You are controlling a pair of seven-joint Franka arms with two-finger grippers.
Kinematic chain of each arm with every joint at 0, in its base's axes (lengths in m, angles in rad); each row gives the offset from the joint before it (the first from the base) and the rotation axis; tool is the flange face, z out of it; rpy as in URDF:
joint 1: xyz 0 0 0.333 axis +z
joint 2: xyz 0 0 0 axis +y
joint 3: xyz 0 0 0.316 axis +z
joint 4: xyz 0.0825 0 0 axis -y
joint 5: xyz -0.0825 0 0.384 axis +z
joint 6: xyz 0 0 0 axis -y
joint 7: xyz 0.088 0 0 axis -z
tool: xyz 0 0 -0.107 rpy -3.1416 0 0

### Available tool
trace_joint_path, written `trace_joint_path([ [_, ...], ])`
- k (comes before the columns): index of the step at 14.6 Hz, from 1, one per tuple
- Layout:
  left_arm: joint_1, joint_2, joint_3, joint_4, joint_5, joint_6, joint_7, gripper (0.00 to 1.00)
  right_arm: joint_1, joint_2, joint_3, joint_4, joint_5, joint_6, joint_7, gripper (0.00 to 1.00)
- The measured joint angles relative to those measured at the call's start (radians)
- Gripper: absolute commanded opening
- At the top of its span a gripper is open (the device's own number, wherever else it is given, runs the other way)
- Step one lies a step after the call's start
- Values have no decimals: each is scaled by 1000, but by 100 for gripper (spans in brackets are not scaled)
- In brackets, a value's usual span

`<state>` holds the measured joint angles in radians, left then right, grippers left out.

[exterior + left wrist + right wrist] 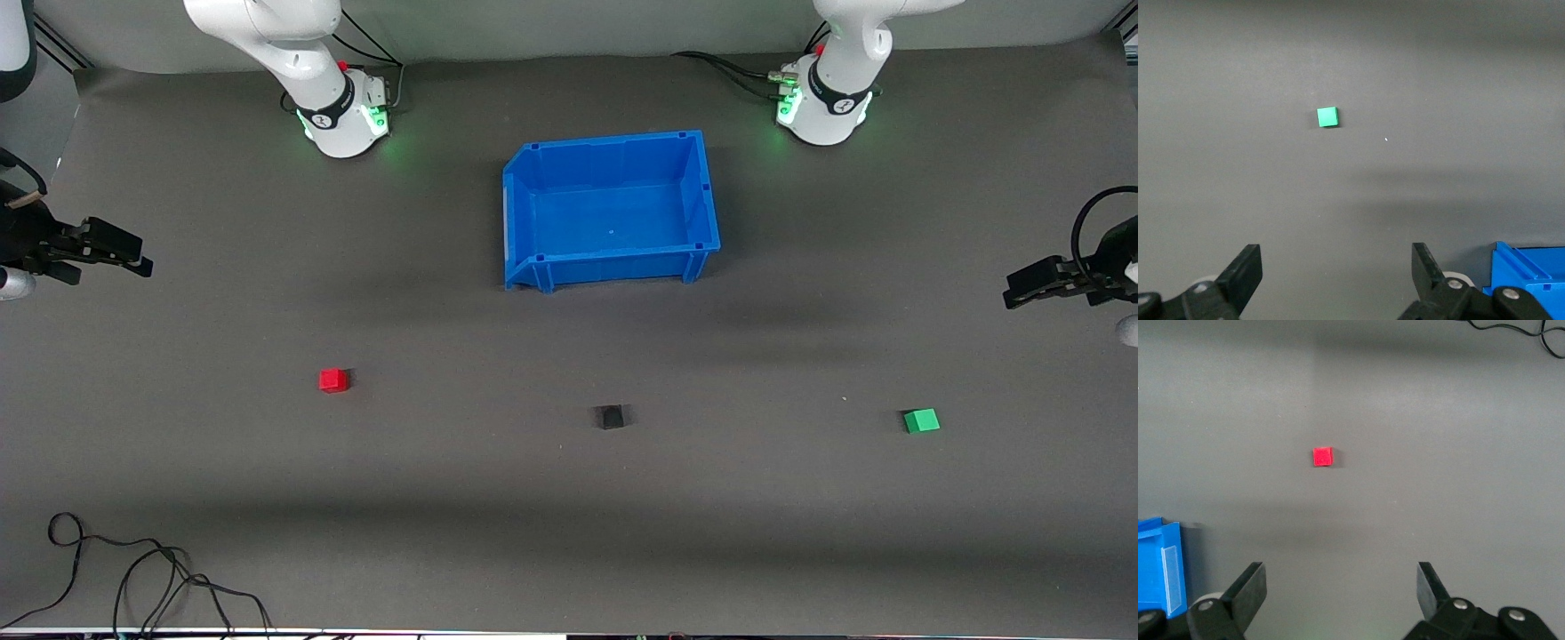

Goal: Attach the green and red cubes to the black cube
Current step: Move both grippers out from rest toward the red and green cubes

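Note:
A small black cube (610, 416) lies on the dark table near the middle. A red cube (333, 380) lies toward the right arm's end and also shows in the right wrist view (1323, 456). A green cube (921, 420) lies toward the left arm's end and also shows in the left wrist view (1327, 117). My left gripper (1013, 296) is open and empty, up in the air at its end of the table (1337, 268). My right gripper (142, 260) is open and empty, up in the air at its own end (1341, 587).
An empty blue bin (612, 210) stands farther from the front camera than the black cube, between the two arm bases. Its corner shows in both wrist views. Loose black cables (133, 578) lie at the table's near edge toward the right arm's end.

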<state>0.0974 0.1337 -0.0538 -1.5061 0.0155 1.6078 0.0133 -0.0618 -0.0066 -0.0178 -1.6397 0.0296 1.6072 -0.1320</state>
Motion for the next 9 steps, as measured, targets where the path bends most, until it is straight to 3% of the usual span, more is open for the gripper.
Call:
trace_joint_path([
  [9,0,0,-5,-12,1,-3,0,100,0,5,0,3,0,0,0,100],
])
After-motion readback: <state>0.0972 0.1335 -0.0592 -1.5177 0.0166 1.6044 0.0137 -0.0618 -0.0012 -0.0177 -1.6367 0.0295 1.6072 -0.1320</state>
